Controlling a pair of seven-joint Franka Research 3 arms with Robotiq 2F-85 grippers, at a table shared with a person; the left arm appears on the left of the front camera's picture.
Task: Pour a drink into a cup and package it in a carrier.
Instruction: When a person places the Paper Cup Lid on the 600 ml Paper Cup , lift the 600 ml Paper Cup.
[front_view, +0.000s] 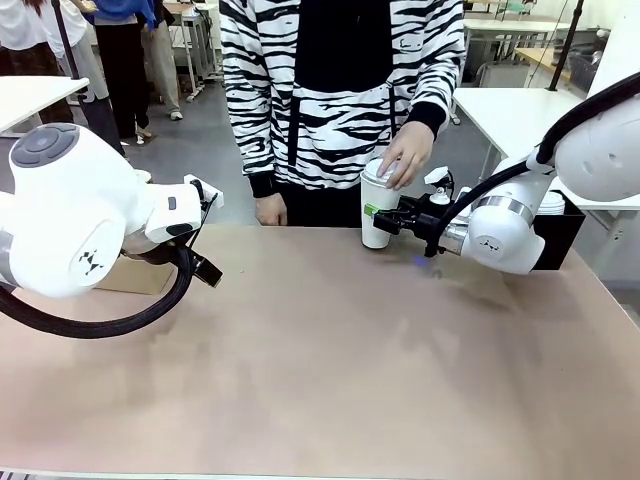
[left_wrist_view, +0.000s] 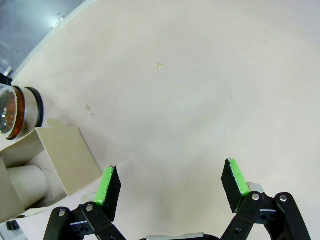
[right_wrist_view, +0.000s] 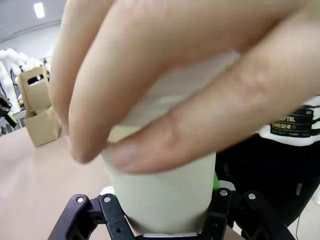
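Right claw (front_view: 384, 222) clenched around cup (front_view: 374, 190); person's hand (front_view: 405, 157) on top of it. Left claw (left_wrist_view: 172, 182) released, well left of cup, carrier (left_wrist_view: 55, 145) there too. Risk: squeeze plus downward press buckles cup, spills.

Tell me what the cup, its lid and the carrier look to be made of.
The cup: likely paper, matte white, no shine on its tapered wall. The lid: probably plastic, smooth white dome, mostly under the person's fingers. The carrier: brown cardboard, dull, with cut edges and folded walls.

At least two cups, one carrier (right_wrist_view: 40, 120), two pincers (left_wrist_view: 172, 182) (right_wrist_view: 162, 192) and two hands (front_view: 406, 155) (front_view: 270, 209).
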